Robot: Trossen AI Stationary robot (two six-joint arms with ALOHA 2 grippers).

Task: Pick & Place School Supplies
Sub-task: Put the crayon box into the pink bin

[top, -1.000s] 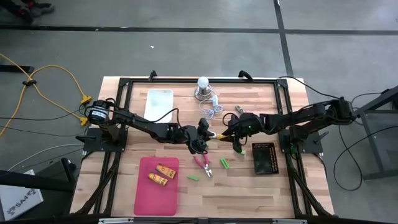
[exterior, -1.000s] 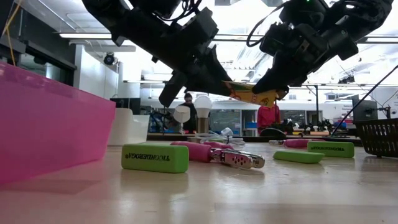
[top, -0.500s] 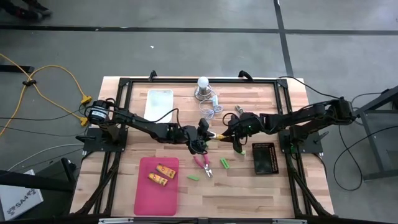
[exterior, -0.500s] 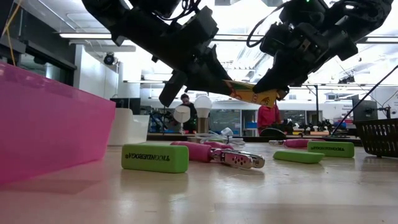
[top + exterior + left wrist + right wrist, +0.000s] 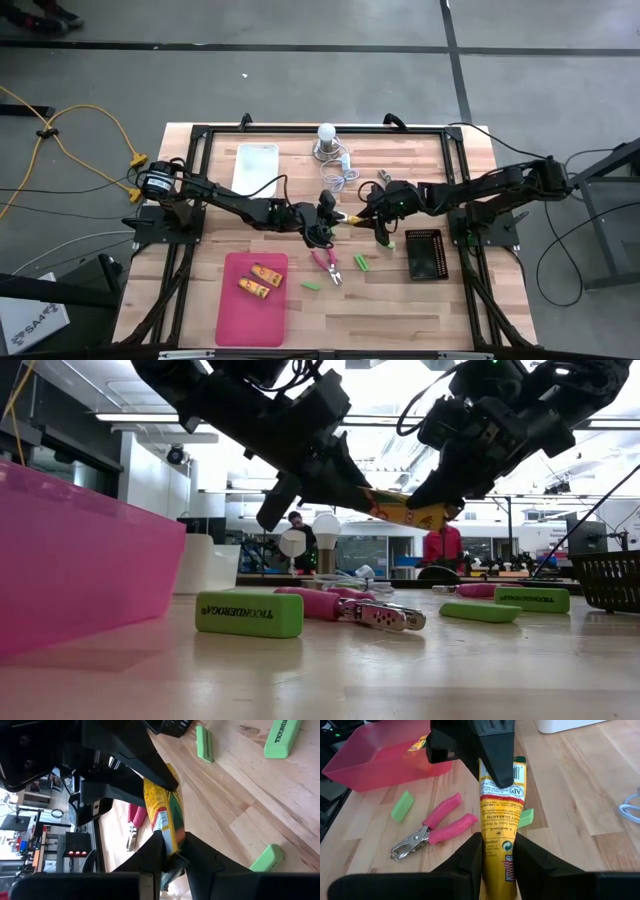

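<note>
One orange-yellow oblong piece (image 5: 348, 217) hangs in the air over the table's middle, held between my two grippers. My left gripper (image 5: 333, 221) is shut on the end toward the table's left, and my right gripper (image 5: 364, 215) is shut on the opposite end. Two more orange-yellow pieces (image 5: 260, 280) lie in the pink tray (image 5: 232, 312). Light-green sticks (image 5: 361, 263) (image 5: 313, 285) lie flat on the wood. A pink-handled tool (image 5: 326, 264) lies near them, below the grippers. A second pink tool (image 5: 478, 590) lies farther back. My left gripper pinches one end of the orange-yellow piece (image 5: 171, 845) between its two fingers (image 5: 152, 855), coming slanted down from the table's left and lying along the piece. The piece is lifted clear and lies nearly level. My right gripper pinches the opposite end (image 5: 498, 847) between its two fingers (image 5: 527, 857), coming slanted down from the table's right, along the piece. The piece stretches from it to the other gripper, well above the table (image 5: 405, 510).
A black mesh basket (image 5: 424, 252) stands toward the right. A white tray (image 5: 256, 165) and a white bulb with coiled cord (image 5: 327, 140) stand toward the far edge. Bare wood lies along the near edge, right of the pink tray. A person shows in the room behind.
</note>
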